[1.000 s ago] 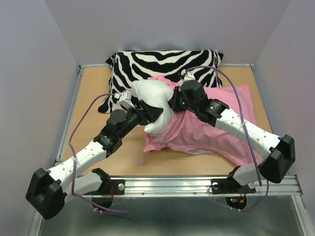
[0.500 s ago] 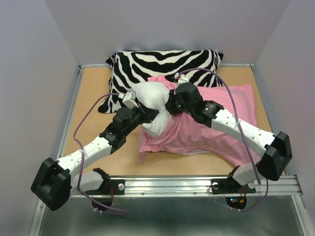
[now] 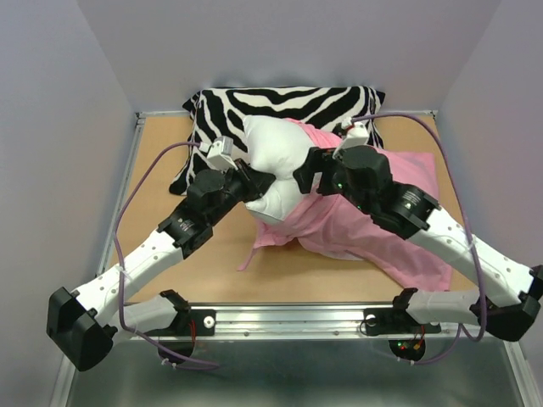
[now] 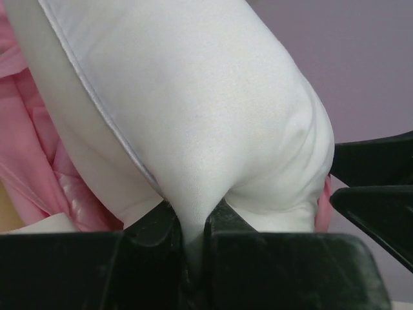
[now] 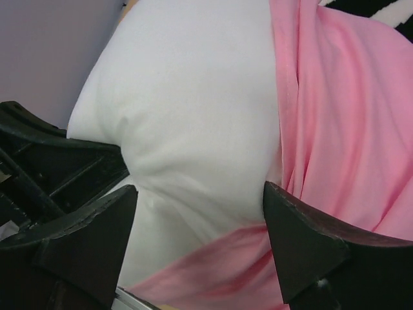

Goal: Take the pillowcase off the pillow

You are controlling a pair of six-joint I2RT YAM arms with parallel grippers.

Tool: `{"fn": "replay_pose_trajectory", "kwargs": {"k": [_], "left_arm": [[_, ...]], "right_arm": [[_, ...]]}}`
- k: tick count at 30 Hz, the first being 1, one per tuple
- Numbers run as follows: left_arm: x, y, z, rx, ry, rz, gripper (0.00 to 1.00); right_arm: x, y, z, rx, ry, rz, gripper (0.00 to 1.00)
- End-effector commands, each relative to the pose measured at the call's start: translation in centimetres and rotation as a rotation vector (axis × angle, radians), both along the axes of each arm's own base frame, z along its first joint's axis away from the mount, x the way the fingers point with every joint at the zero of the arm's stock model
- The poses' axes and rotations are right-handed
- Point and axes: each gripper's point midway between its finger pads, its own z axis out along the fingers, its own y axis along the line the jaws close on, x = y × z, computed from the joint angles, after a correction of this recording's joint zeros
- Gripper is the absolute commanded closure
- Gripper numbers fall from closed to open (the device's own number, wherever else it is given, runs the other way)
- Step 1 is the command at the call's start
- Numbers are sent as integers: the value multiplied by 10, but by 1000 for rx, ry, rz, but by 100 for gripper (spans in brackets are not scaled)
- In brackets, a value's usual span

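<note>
Now the left gripper (image 4: 193, 226) has clamped the pillow (image 4: 193, 97); the right gripper (image 5: 200, 216), sprung wide and empty, can regrip the pillowcase (image 5: 335, 97) beside it.

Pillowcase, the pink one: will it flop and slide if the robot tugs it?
Probably floppy: the pillowcase lies crumpled in folds, bunched around the pillow. Its glossy sheen suggests it may slide easily over the white fabric. It likely weighs little, since its loose corner lies thin and flat on the table.
</note>
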Motion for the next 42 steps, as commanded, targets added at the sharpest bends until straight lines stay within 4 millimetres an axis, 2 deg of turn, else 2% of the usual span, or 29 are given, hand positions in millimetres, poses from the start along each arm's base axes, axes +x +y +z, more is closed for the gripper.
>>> {"fn": "replay_pose_trajectory", "kwargs": {"k": [1, 3, 4, 6, 10, 11, 14, 16, 17, 20, 23, 24, 27, 29, 33, 36, 41, 42], "left_arm": [[2, 11, 91, -124, -202, 53, 100], [4, 12, 93, -118, -202, 60, 100], [4, 12, 99, -118, -211, 62, 100], [6, 14, 105, -114, -214, 76, 100], [6, 17, 116, -106, -228, 83, 100], [5, 17, 118, -106, -231, 84, 100], [5, 18, 126, -110, -240, 87, 100], [4, 19, 131, -110, -247, 86, 100], [5, 18, 131, -108, -246, 85, 100], [4, 19, 142, -113, -261, 86, 100], [3, 21, 150, -108, -273, 89, 100], [4, 25, 152, -102, -274, 105, 100], [3, 38, 168, -97, -295, 160, 100], [3, 47, 175, -89, -305, 194, 100], [4, 68, 197, -101, -336, 258, 100], [6, 82, 209, -109, -358, 279, 100], [-3, 112, 240, -116, -424, 337, 100], [-7, 120, 247, -122, -445, 352, 100]], "right_arm": [[-18, -29, 22, 42, -12, -72, 16], [-22, -40, 19, 44, -12, -97, 15], [-25, -49, 25, 55, -28, -114, 14], [-27, -62, 24, 38, -31, -156, 13], [-33, -74, 27, 52, -32, -178, 12], [-33, -74, 23, 43, -26, -178, 12], [-28, -67, -4, -20, 24, -184, 12], [-25, -66, -19, -38, 52, -201, 17], [-24, -66, -28, -51, 67, -215, 22], [-22, -73, -36, -69, 67, -252, 27], [-22, -80, -42, -94, 73, -277, 50], [-22, -84, -43, -100, 75, -296, 64], [-28, -98, -48, -112, 78, -333, 75], [-33, -109, -44, -100, 69, -352, 77], [-39, -134, -59, -161, 82, -428, 78], [-40, -143, -72, -190, 99, -458, 78], [-33, -163, -90, -244, 130, -526, 80], [-28, -176, -96, -269, 146, -566, 80]]}}
